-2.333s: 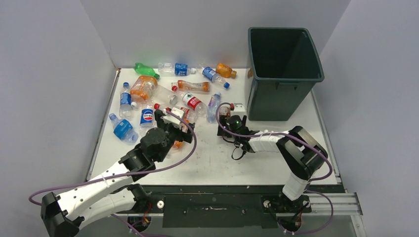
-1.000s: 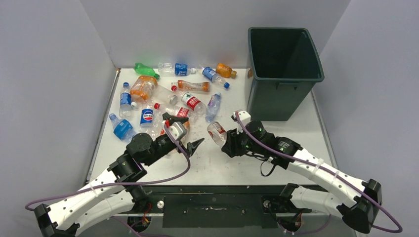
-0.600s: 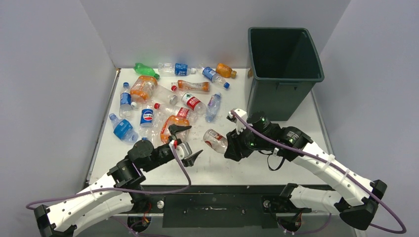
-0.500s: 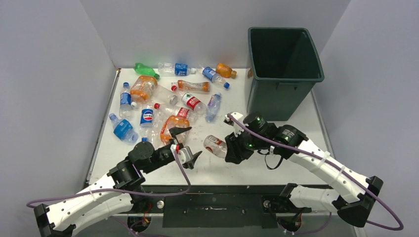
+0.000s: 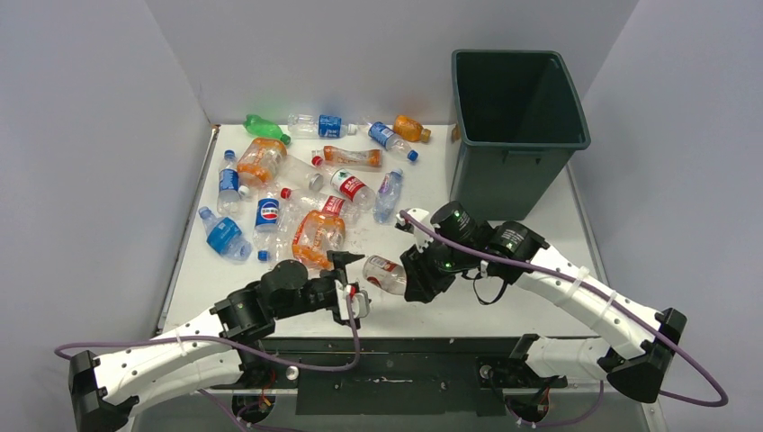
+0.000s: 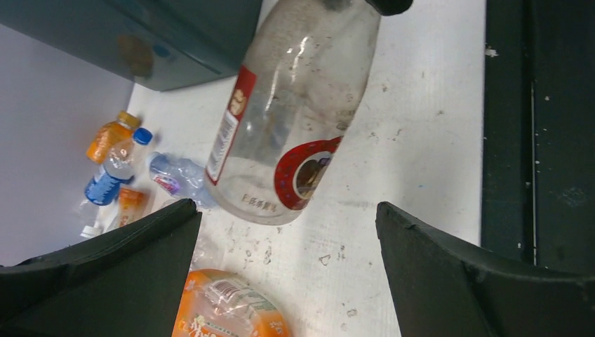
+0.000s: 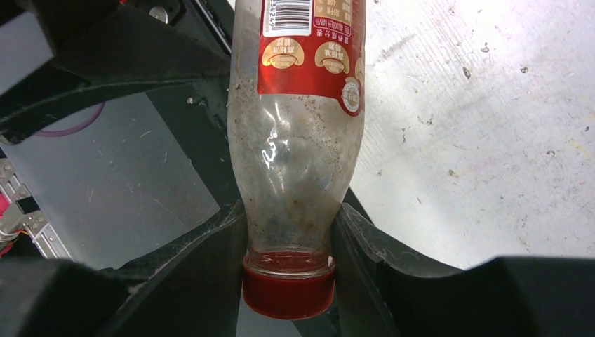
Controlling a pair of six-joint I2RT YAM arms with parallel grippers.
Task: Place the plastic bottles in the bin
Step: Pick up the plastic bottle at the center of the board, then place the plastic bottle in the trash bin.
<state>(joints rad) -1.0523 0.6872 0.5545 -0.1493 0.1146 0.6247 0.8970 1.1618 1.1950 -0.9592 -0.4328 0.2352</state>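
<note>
Red at cap and label, clear and grimy through the body: pinching one such plastic bottle (image 7: 295,126) at the neck, just above the cap, with the right gripper (image 7: 288,228), one finger pressing on either side. Holding it well above the white table (image 5: 405,315) near the front edge, well apart from the bin (image 5: 504,180); it is not touching the surface. Pointing its base toward the left gripper (image 5: 353,281), spread wide and grasping nothing, that base sitting just ahead of the two black fingers (image 6: 105,281). Showing the dark green bin standing upright at the far right of the table. Showing the other bottles (image 5: 346,184) lying scattered across the far left, among them a crushed orange bottle (image 5: 317,236) nearest the left gripper and a green bottle (image 5: 265,126) by the back wall.
</note>
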